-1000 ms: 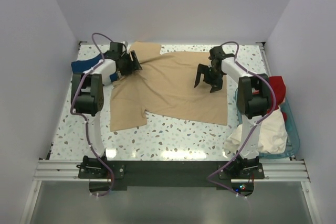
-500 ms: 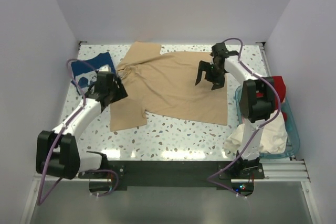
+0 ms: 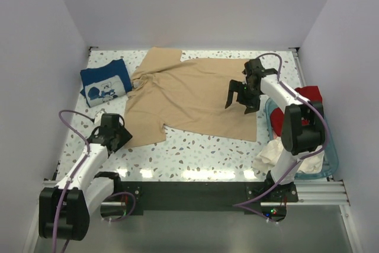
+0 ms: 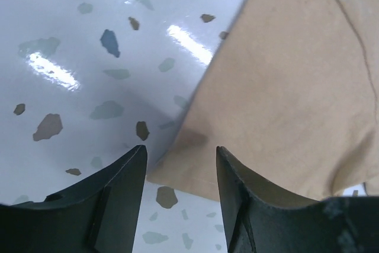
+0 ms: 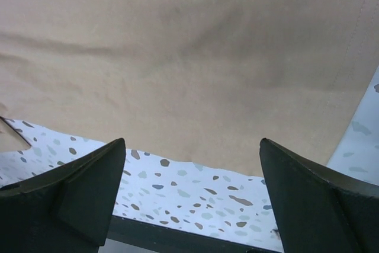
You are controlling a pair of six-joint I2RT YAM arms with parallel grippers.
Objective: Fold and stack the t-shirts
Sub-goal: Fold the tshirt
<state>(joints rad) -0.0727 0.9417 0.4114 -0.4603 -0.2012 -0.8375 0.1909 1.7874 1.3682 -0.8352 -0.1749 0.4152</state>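
A tan-beige t-shirt (image 3: 195,96) lies spread out flat in the middle of the table. A navy blue t-shirt with a white print (image 3: 105,82) lies folded at the far left. My left gripper (image 3: 123,137) is open and empty, low over the tan shirt's near-left corner. In the left wrist view that corner of the tan shirt (image 4: 284,87) lies between the open fingers of the left gripper (image 4: 180,155). My right gripper (image 3: 241,103) is wide open and empty, hovering over the shirt's right part. The right wrist view shows the right gripper (image 5: 192,146) above the tan cloth (image 5: 189,57) and its hem.
A teal plastic basket (image 3: 330,146) stands at the right edge, holding a red shirt (image 3: 309,96) and a cream-white shirt (image 3: 302,146) that spills over its left side. White walls close in the table on three sides.
My left arm has swung from the shirt's collar at the far left back to its near-left corner, uncovering the navy shirt. My right gripper has shifted slightly right and nearer.
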